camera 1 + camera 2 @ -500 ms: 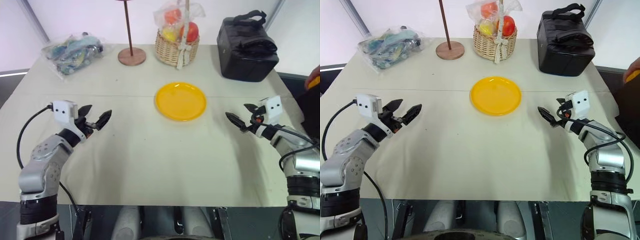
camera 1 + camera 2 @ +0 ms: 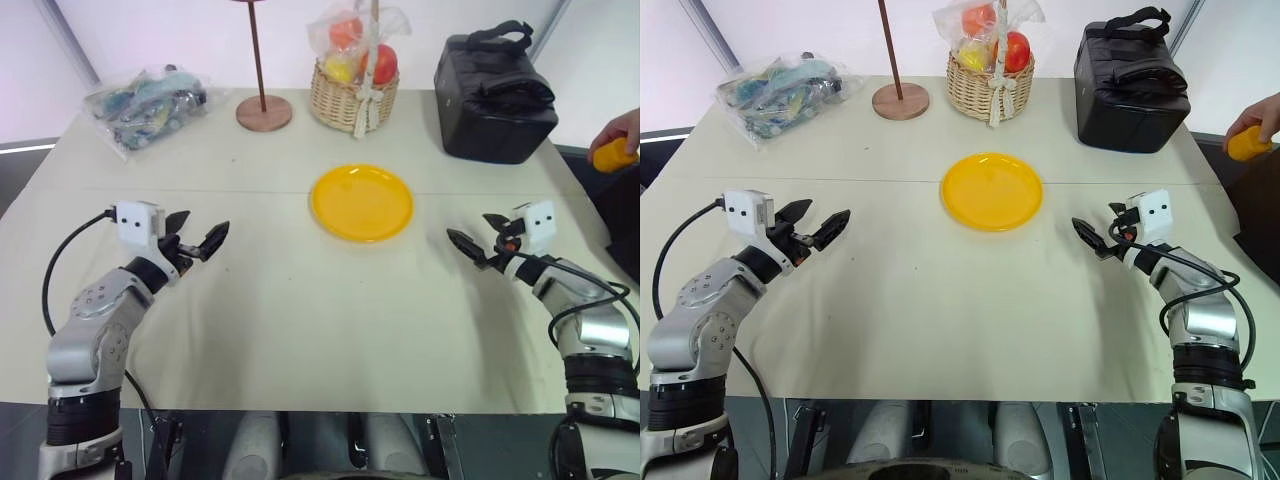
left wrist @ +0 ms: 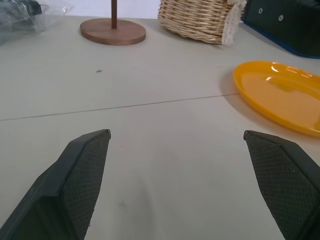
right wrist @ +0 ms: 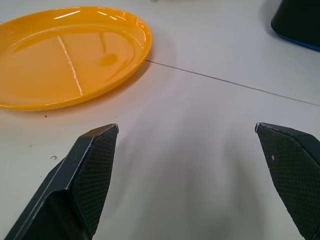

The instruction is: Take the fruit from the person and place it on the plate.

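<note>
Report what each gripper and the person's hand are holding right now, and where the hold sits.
Left gripper and right gripper are open and hold nothing. The person's hand holds the yellow-orange fruit, fingers curled over its top.

The two head views look forward and down from above the near edge of the pale beige table (image 2: 300,300), taking in its whole top and sharing nearly the same scene. Each wrist view sits low, close over the tabletop, looking along its fingers; both catch the round bright yellow plastic plate (image 3: 280,95).
</note>
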### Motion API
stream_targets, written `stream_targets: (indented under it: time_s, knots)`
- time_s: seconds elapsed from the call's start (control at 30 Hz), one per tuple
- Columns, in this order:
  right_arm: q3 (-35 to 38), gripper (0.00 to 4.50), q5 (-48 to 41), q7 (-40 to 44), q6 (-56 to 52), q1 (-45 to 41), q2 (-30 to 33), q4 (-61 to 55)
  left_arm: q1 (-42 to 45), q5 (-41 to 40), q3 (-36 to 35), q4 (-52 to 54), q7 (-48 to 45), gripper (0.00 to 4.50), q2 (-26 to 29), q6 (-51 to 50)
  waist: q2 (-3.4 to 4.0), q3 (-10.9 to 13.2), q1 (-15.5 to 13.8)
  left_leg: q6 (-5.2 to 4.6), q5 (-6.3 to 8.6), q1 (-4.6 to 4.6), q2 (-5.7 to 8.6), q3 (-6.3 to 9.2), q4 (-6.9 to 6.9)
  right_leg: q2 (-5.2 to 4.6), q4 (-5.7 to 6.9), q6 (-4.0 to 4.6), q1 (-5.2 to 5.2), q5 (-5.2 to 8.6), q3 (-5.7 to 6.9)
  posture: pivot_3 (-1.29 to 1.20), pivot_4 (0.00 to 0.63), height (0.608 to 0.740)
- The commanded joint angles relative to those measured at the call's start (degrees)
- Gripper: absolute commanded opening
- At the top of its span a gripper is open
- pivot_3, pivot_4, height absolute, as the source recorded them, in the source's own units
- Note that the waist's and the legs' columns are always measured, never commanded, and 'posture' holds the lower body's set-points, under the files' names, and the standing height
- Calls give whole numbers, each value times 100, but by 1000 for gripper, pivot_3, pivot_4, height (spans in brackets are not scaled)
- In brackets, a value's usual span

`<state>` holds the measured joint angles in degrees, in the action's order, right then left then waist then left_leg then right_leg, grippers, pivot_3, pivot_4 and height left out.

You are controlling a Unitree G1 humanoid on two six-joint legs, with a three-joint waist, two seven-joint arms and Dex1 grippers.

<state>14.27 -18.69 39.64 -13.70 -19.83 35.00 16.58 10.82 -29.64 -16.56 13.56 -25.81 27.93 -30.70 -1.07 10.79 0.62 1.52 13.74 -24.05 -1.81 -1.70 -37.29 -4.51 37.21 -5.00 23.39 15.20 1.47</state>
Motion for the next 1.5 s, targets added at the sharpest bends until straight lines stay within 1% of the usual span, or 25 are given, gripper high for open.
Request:
stream_targets:
  time_s: [0.03, 0.93, 1.27, 1.5]
  knots:
    - [64, 4480, -6, -36, 130, -114, -8, -73, 90, 30, -71, 54, 6, 4500, 35, 122, 0, 0, 0, 0, 0, 0, 0, 0, 0, 0, 0, 0, 0, 0, 0, 0, 150, 740]
    - [-43, 4480, 14, -203, 25, -191, -50, -213, 147, 66, -97, -26, -22, 4500, 63, 170, 0, 0, -1, 0, 0, 0, 0, 0, 0, 0, 0, 0, 0, 0, 0, 0, 150, 740]
    - [-89, 4480, 3, -264, -23, -238, -69, -266, 246, 52, -187, -131, -72, 4500, 195, 198, 0, 0, 0, 0, 0, 0, 0, 0, 0, 0, 0, 0, 0, 0, 0, 0, 150, 740]
    - [-105, 4480, 19, -335, -28, -226, -116, -312, 483, -19, -260, -206, -117, 4500, 352, 153, 0, 0, 0, 0, 0, 0, 0, 0, 0, 0, 0, 0, 0, 0, 0, 0, 150, 740]
